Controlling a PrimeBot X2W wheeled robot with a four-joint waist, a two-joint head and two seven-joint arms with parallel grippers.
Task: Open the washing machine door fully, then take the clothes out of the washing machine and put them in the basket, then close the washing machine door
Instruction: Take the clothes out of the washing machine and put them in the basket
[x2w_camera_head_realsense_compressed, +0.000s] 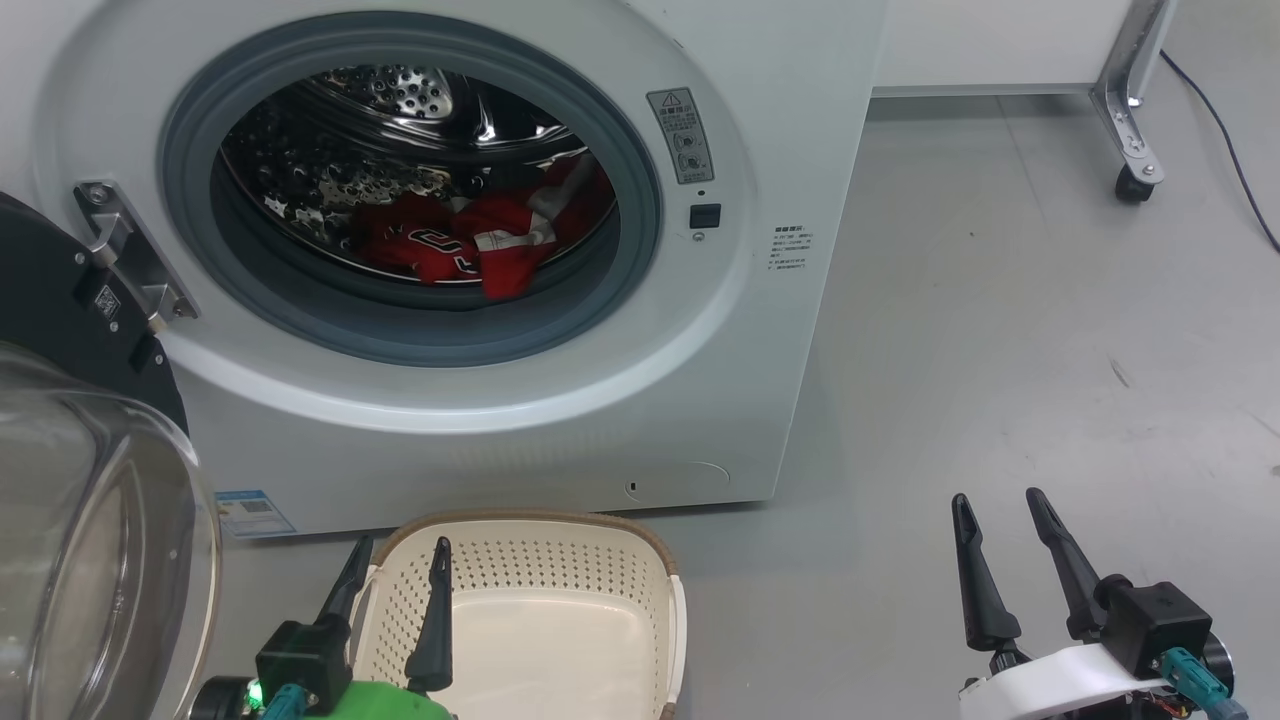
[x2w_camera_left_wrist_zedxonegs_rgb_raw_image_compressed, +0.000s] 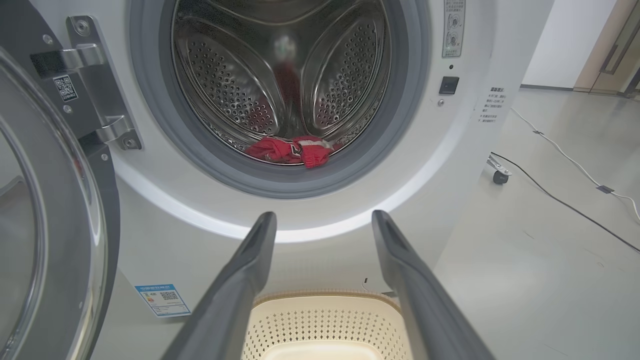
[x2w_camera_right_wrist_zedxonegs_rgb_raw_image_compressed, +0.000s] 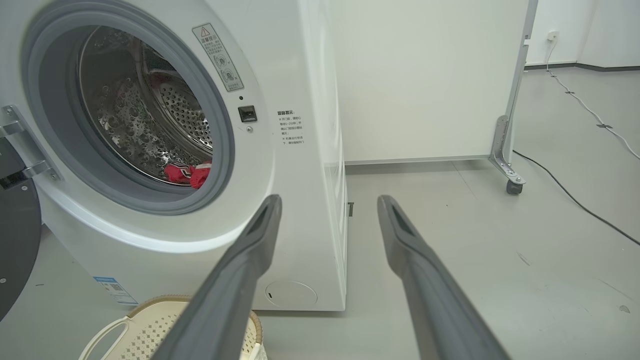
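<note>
Your left gripper (x2w_camera_head_realsense_compressed: 400, 548), on its green wrist housing, sits lowest at the left of the head view. Both long dark fingers are spread wide with nothing between them. They hang over the left part of the small cream perforated plastic basket (x2w_camera_head_realsense_compressed: 530, 518) with the brown woven-look rim. You can't tell from these views whether they touch it.

Your right gripper (x2w_camera_head_realsense_compressed: 998, 500), on a white wrist, is well apart to the right over bare grey floor (x2w_camera_head_realsense_compressed: 1000, 330). Its fingers are parted just as wide and also empty.

- Basket: on the floor just in front of the machine's lower front, upright, nothing inside.
- Large round door with a glossy black rim and bulging clear glass bowl (x2w_camera_head_realsense_compressed: 100, 520): stands open at your far left, bowl facing you, hung from a metal hinge bracket (x2w_camera_head_realsense_compressed: 130, 255).
- Big white front-loading washing machine (x2w_camera_head_realsense_compressed: 500, 440): small blue label sticker (x2w_camera_head_realsense_compressed: 255, 513) low on its front, beside the door glass.
- Grey rubber gasket (x2w_camera_head_realsense_compressed: 420, 335) rings the open mouth.
- Bright red fabric clothes (x2w_camera_head_realsense_compressed: 470, 245), with a white band and some lettering showing, lie bunched on the bottom of the perforated steel drum (x2w_camera_head_realsense_compressed: 400, 95), toward its right side, behind the gasket lip.
- Grey warning sticker (x2w_camera_head_realsense_compressed: 680, 135) and a small dark latch slot (x2w_camera_head_realsense_compressed: 705, 216) sit right of the opening.

Farther back on the right, a metal frame leg on a caster (x2w_camera_head_realsense_compressed: 1130, 150) stands near a white panel, and a black cable (x2w_camera_head_realsense_compressed: 1225, 130) trails across the floor.
</note>
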